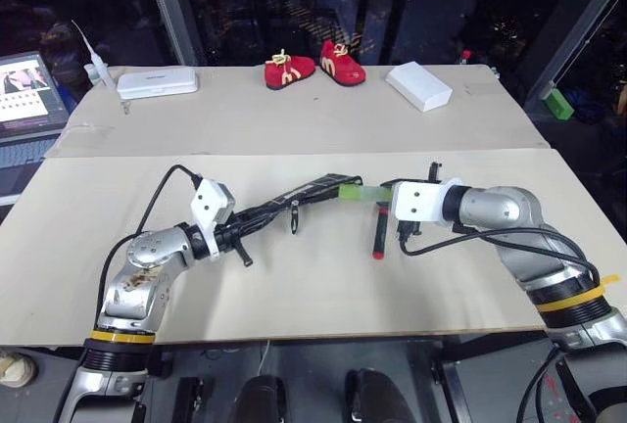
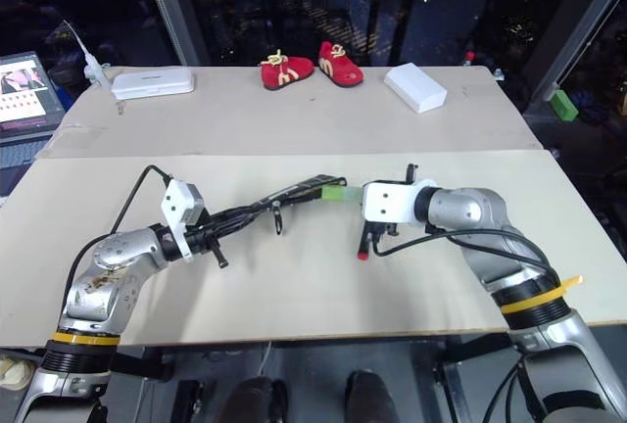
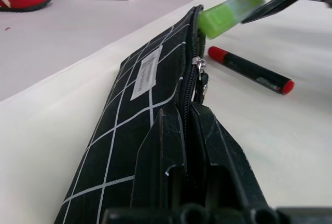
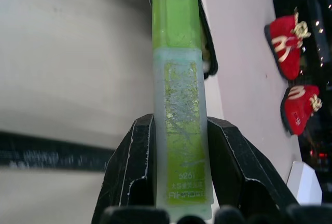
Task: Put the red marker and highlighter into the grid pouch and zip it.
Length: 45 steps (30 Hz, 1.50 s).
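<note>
Hidden or unclear: the grid pouch [image 1: 294,200] is seen edge-on at centre frame, its far end behind the highlighter [image 1: 361,191]; whether the highlighter's tip is inside the opening cannot be told. The red marker [image 1: 378,232] lies partly under the right arm, just right of centre. A laptop [image 1: 27,100] is cut off at the left edge.

Surface and room: a pale tan table [image 1: 294,276] in two boards, the seam running across mid-frame; dark glass and metal posts behind. Along the upper part of the frame sit a white case [image 1: 157,81], a pair of red shoes [image 1: 313,67] and a white box [image 1: 418,85]. A green block [image 1: 558,103] stands off the table at upper right.

Hands: the left gripper [image 3: 189,125] is clamped on the near end of the grid pouch, holding it raised off the table. The right gripper [image 4: 179,146] grips the highlighter between its two fingers, green cap leading toward the pouch's zipper edge.
</note>
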### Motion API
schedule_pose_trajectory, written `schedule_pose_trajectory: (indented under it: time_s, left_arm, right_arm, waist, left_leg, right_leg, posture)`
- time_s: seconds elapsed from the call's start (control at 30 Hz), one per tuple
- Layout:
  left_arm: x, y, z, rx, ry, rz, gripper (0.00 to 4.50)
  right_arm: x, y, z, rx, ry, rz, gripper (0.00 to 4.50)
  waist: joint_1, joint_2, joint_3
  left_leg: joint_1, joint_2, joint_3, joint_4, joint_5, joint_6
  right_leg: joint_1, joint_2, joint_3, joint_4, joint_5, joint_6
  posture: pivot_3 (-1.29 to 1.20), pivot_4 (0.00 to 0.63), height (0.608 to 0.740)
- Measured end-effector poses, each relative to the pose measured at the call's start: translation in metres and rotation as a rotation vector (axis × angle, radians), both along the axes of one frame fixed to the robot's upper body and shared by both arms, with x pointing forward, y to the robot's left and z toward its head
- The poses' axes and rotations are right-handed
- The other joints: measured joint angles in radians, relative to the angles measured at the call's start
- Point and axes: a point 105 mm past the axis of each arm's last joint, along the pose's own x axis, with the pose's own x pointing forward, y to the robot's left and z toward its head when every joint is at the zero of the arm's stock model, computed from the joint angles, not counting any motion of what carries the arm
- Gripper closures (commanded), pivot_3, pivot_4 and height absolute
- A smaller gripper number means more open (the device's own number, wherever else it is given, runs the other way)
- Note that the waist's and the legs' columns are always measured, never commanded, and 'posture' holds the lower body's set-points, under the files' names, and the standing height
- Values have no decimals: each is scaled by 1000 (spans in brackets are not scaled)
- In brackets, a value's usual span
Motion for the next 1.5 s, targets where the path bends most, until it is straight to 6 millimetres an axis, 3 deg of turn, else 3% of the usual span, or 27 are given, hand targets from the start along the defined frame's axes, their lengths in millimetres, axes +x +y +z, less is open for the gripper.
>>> schedule_pose_trajectory:
  time_s: [0.23, 0.47, 0.63, 0.87, 1.03, 1.2, 1.23, 1.4, 1.5]
  left_arm:
    - [-7, -5, -10, 70, 0, -55, 4500]
    - [-10, -3, -13, 81, 0, -63, 4500]
    - [-10, -3, -14, 84, 3, -64, 4500]
    - [-11, -2, -12, 87, 2, -64, 4500]
    - [-12, -3, -10, 90, -3, -73, 4500]
    - [-13, -4, -11, 88, 1, -78, 4500]
    - [-13, -4, -11, 87, 3, -78, 4500]
    - [-13, -4, -11, 83, 9, -77, 4500]
    - [-13, -6, -8, 76, 1, -82, 4500]
  right_arm:
    - [6, 10, 0, -5, -16, 19, 3466]
    - [3, 21, -13, -43, 6, 54, 3466]
    - [4, 46, -20, -97, -32, 112, 3466]
    - [20, 80, -23, -165, -165, 136, 3466]
    - [-5, 130, -28, -85, -151, 332, 3466]
    - [-7, 125, -31, -90, -124, 353, 3466]
    - [-7, 124, -32, -90, -120, 351, 2467]
    - [-8, 118, -31, -32, -43, 336, 844]
    - [0, 108, -21, 29, -25, 282, 844]
  waist:
    - [1, 0, 0]
    - [1, 0, 0]
    - [-4, 0, 0]
    - [-2, 1, 0]
    - [-2, 1, 0]
    - [2, 1, 0]
    - [1, 1, 0]
    - [0, 1, 0]
    - [-2, 1, 0]
  left_leg:
    - [0, 0, 0, 0, 0, 0]
    - [0, 0, 0, 0, 0, 0]
    - [1, 1, 0, 0, 0, 0]
    - [0, 1, 1, 0, 0, -1]
    - [0, 1, 1, 0, 0, -1]
    - [0, 0, 1, 1, 0, -1]
    - [0, 0, 1, 1, 0, -1]
    - [1, 1, 0, 1, 0, -1]
    - [1, 1, 0, 1, 0, -1]
  right_leg:
    - [0, 0, 0, 0, 0, 0]
    - [0, 0, 0, 0, 0, 0]
    - [0, 1, 0, 2, 0, 0]
    - [-1, 0, 0, 2, 0, 0]
    - [-1, 0, 0, 2, 0, 0]
    - [0, -1, -1, 1, 0, 0]
    - [0, -1, -1, 2, 0, 0]
    - [0, 1, -1, 3, 0, -1]
    - [0, 1, 0, 3, 0, -1]
  posture:
    - [0, 150, 740]
    - [0, 150, 740]
    - [0, 150, 740]
    - [0, 150, 740]
    - [0, 150, 740]
    - [0, 150, 740]
    - [0, 150, 740]
    - [0, 150, 740]
    - [0, 150, 740]
